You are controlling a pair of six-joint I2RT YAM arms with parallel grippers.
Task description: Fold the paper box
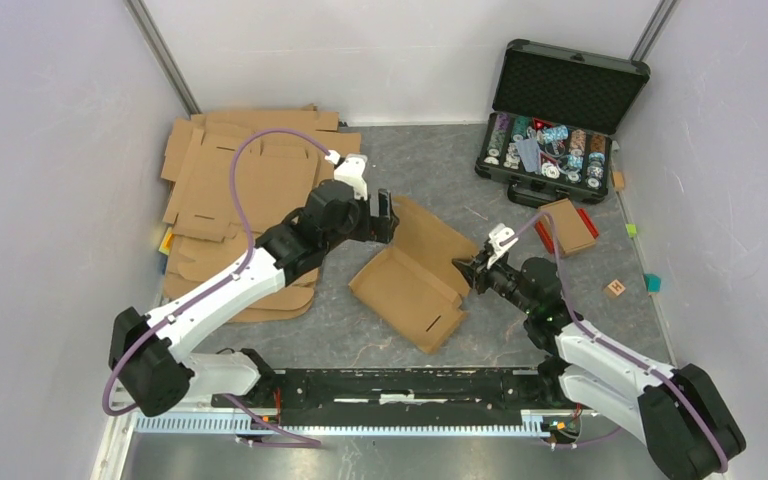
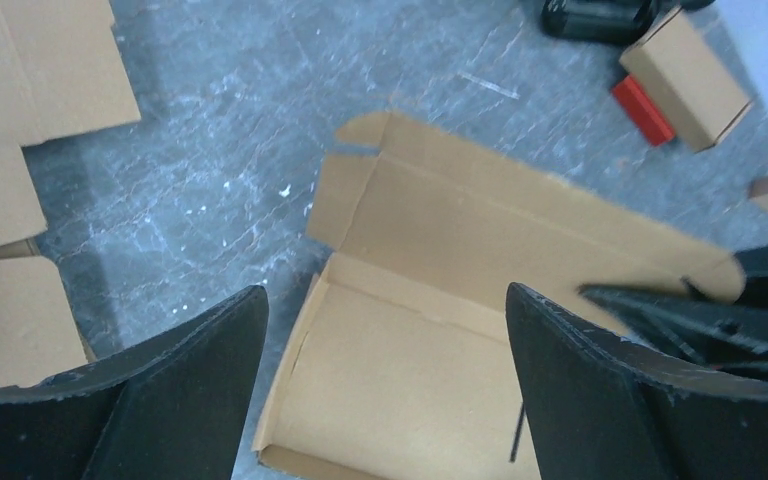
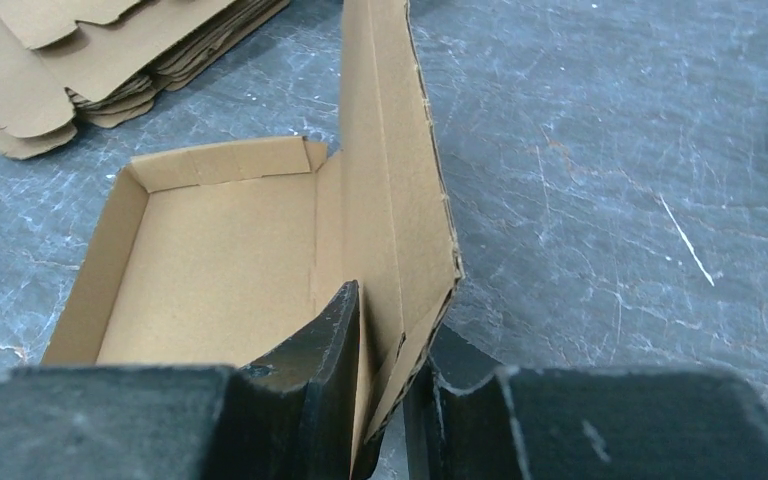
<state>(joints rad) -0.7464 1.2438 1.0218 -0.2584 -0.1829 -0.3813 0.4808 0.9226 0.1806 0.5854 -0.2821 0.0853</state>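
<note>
My right gripper [image 3: 390, 335] clamps the upright right-side flap of the paper box [image 1: 400, 290]. My left gripper [image 2: 385, 300] hangs wide open above its far-left edge.

Matt brown corrugated cardboard for the paper box [image 3: 220, 250]; scuffed, mottled grey table [image 3: 610, 180], perhaps laminate; foam-lined black case [image 1: 570, 85], upper right.

Half-folded paper box [image 1: 406, 288] at the middle of the tabletop [image 1: 345, 330].
Plain brown corrugated card, it sat as a shallow open tray, low walls raised, its wide lid panel standing up along one long side.
</note>
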